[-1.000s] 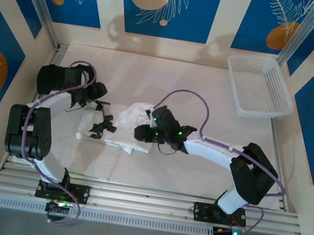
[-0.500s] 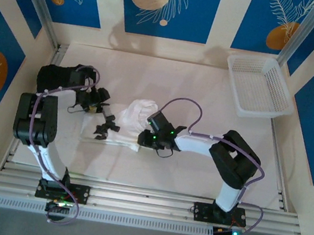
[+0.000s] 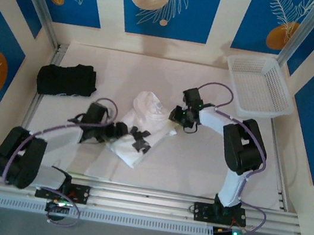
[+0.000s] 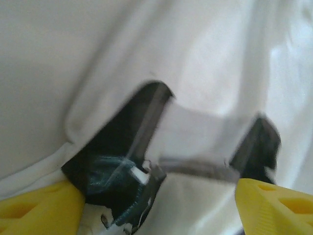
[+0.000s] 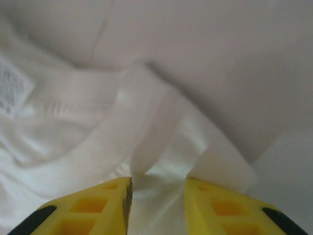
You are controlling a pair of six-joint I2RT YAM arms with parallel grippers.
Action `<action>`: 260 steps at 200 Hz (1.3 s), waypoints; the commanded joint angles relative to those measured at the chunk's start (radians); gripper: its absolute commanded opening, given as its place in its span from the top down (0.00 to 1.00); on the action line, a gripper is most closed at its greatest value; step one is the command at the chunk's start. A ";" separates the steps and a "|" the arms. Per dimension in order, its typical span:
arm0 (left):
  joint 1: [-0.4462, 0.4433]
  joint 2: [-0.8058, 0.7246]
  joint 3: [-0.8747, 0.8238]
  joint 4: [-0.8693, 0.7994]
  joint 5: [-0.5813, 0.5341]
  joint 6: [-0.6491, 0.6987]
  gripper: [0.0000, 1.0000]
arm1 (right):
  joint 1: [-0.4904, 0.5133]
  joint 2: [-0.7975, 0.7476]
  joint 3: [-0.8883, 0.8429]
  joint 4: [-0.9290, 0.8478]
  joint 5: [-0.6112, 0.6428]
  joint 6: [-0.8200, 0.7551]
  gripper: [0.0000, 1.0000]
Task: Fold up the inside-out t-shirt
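Observation:
The inside-out t-shirt is a crumpled white heap in the middle of the table. My left gripper rests on its near part, open wide. In the left wrist view white cloth stretches across the gap between the spread fingers. My right gripper is at the shirt's right edge. In the right wrist view its yellow fingers are part open over a bunched fold of the shirt, and a printed label shows at the left.
A black folded garment lies at the back left. A white basket stands at the back right corner. Bare table lies right of the shirt and along the front rail.
The left arm swung down from beside the black garment and now reaches right over the shirt's near part. The right gripper moved back and right, part open, and the shirt shifted rightward.

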 commanded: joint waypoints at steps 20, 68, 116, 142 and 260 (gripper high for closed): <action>-0.235 -0.119 0.034 -0.063 0.000 -0.130 0.19 | -0.064 -0.073 0.118 -0.105 -0.078 -0.258 0.63; -0.159 -0.019 0.241 -0.090 0.015 0.117 0.24 | 0.025 -0.255 -0.128 0.085 -0.214 -0.195 0.57; -0.054 0.357 0.462 0.047 0.106 0.183 0.34 | 0.070 -0.334 -0.256 0.165 -0.152 -0.081 0.53; -0.041 0.549 0.608 0.028 0.122 0.212 0.35 | 0.027 -0.333 -0.232 0.100 -0.105 -0.097 0.49; 0.130 0.592 0.771 -0.156 0.024 0.329 0.21 | -0.055 -0.040 0.053 -0.143 -0.031 -0.103 0.22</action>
